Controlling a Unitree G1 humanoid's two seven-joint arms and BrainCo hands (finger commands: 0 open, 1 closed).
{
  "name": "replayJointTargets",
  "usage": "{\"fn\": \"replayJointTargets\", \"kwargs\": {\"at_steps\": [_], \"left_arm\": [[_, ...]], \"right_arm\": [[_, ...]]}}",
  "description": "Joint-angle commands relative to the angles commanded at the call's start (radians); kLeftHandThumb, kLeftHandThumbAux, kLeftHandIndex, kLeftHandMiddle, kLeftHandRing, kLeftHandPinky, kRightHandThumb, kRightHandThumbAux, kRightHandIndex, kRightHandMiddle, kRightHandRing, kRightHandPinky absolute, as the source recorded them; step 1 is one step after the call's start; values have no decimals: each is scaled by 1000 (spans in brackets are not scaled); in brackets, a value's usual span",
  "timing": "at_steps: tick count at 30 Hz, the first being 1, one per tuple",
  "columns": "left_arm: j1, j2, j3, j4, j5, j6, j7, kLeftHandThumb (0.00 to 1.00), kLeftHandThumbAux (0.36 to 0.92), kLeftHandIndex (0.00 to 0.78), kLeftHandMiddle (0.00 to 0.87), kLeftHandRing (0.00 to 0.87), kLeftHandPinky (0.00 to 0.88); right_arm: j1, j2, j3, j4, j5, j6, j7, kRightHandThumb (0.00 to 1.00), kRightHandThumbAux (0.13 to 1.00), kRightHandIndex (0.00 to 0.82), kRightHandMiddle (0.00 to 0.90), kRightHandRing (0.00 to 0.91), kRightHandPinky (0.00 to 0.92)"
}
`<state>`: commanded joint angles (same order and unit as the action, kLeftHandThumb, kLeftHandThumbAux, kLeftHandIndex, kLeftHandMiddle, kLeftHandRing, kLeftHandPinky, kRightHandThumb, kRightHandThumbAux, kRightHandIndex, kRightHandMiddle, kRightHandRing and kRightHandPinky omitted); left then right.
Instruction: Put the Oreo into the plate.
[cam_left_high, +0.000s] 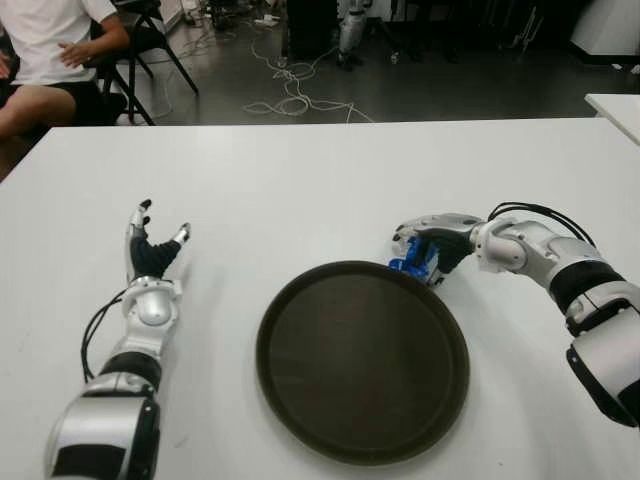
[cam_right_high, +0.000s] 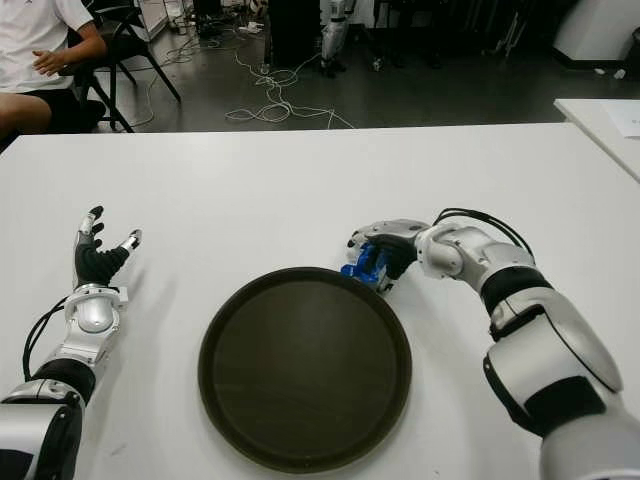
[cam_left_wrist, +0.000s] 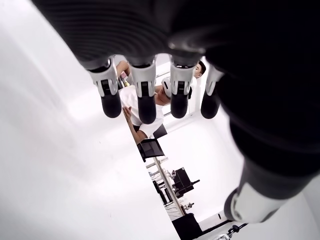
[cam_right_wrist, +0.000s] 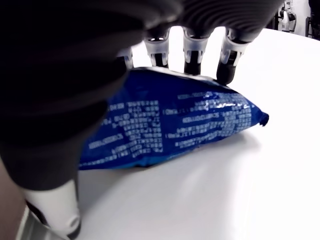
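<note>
White counter (cam_left_high: 330, 180) ran wide and bare behind and to both sides of the plate (cam_left_high: 362, 360), a round dark tray-like plate with a raised rim, lying near the front middle. A second white surface (cam_left_high: 615, 108) showed at the far right, apart from the counter. Beyond the far edge: dark floor with loose cables (cam_left_high: 290, 90) and a seated person (cam_left_high: 50, 55) at far left.

Oreo packet (cam_right_high: 366, 266): blue, glossy, with fine white print; lying on the counter just beside the plate's far right rim, touching or nearly touching it.

Right hand (cam_right_high: 385, 250) was over the packet, fingers draped across its top. The right wrist view showed the fingertips (cam_right_wrist: 227, 72) pressing the packet's far upper edge and the thumb low on the near side, so the hand was grasping it; the packet's belly was on the counter.

Left hand (cam_left_high: 150, 255) showed left of the plate, well apart, fingers (cam_left_wrist: 145, 102) spread straight, holding nothing; its wrist view caught the person behind the fingers.
</note>
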<state>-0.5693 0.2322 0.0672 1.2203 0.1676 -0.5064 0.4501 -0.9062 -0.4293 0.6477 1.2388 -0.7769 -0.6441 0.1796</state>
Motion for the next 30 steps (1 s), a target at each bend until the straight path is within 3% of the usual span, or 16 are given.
{"fn": "replayJointTargets", "kwargs": {"at_steps": [6,10,11,13,16,18,22,30], "left_arm": [[2,2,-4,-1,5,-5,5,0,723,63,103,81,58],[3,3,-9,-2,11,-5,8,0,725,63,98,76,57],[3,4,-12,-2,15,-3,11,0,724,62,97,75,55],[3,5,-14,-2,18,-2,15,0,725,58,95,76,53],[3,3,-13,-2,17,-3,15,0,730,56,95,74,51],[2,3,-12,-2,16,-4,15,0,733,56,97,76,52],[2,2,-10,-2,14,-7,15,0,734,61,108,85,60],[3,1,-9,-4,11,-13,11,0,755,63,105,81,63]], "right_arm": [[-13,-5,30,6,-31,4,-9,0,776,0,0,0,2],[-20,-14,82,6,-88,-4,-93,0,822,21,0,0,12],[-19,-18,101,6,-112,-5,-146,25,835,40,5,0,18],[-16,-22,128,8,-147,-9,-239,233,849,134,31,13,45],[-16,-25,150,15,-173,-12,-329,548,768,322,58,42,77],[-19,-22,162,23,-186,-7,-363,625,748,368,63,52,85],[-24,-12,180,38,-200,14,-387,689,731,407,55,54,85],[-33,-5,207,48,-206,48,-351,706,725,417,34,28,59]]}}
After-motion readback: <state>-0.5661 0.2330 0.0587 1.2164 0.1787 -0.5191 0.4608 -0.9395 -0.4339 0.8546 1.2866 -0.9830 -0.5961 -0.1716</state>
